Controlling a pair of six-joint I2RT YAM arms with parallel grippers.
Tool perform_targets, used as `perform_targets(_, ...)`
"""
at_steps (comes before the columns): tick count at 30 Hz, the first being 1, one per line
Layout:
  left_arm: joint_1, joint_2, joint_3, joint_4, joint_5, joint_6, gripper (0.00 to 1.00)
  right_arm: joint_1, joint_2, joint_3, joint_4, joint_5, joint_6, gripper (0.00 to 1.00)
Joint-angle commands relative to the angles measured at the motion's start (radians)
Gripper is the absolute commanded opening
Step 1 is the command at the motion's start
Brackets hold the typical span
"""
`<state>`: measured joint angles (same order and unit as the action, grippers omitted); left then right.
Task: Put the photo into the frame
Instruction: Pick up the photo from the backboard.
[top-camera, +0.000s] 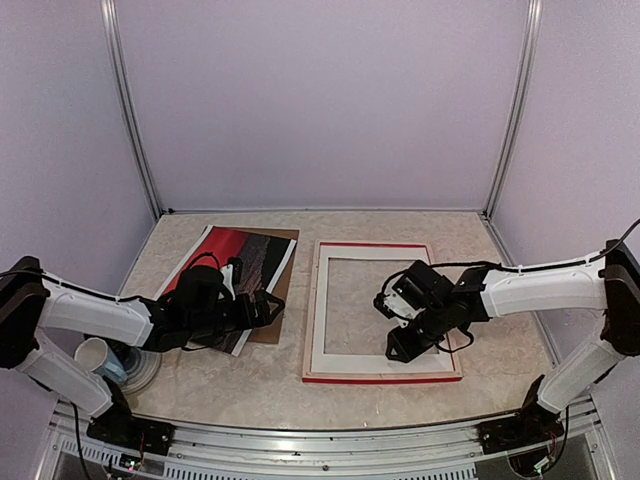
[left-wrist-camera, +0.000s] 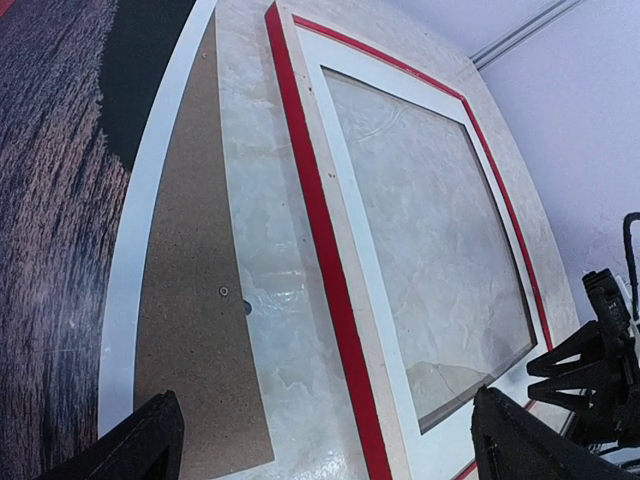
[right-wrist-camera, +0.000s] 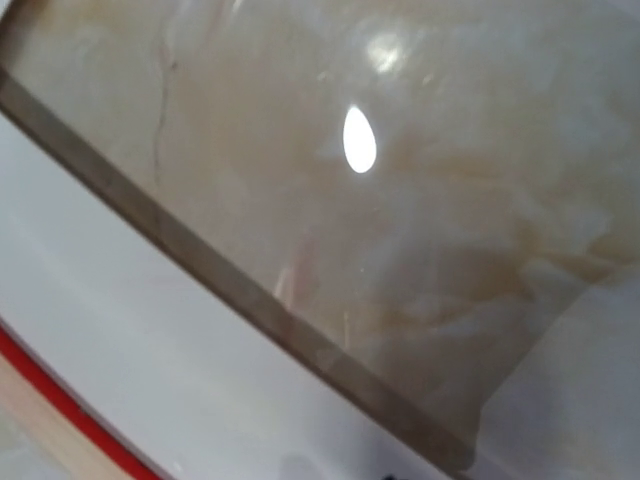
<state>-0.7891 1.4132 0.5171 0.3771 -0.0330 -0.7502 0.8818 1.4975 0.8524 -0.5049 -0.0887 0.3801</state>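
Photo: big red sunset paper print, left of frame.
Frame: thin red wooden rectangle, flat on surface.
Left gripper: spread wide near photo's edge.
Right gripper: over frame; cannot tell if spread.
Tip: pinch photo's edge gently.

A brown backing board lies on the marble table, a white cup and plate front-left.

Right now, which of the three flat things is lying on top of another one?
The sunset photo: it lies on the brown board, while the red frame lies by itself on the table.
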Motion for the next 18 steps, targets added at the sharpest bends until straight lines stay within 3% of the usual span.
perform_targets(1,-0.002,0.008,0.037,-0.010,-0.001,0.016,0.99,0.041,0.045,0.006,0.036,-0.008,0.006,0.26)
perform_targets(8,0.002,-0.010,0.039,-0.032,-0.015,0.018,0.99,0.106,0.103,0.048,-0.002,0.056,0.005,0.19)
perform_targets(18,0.007,-0.010,0.028,-0.031,-0.016,0.015,0.99,0.122,0.196,0.053,-0.041,0.133,0.005,0.17)
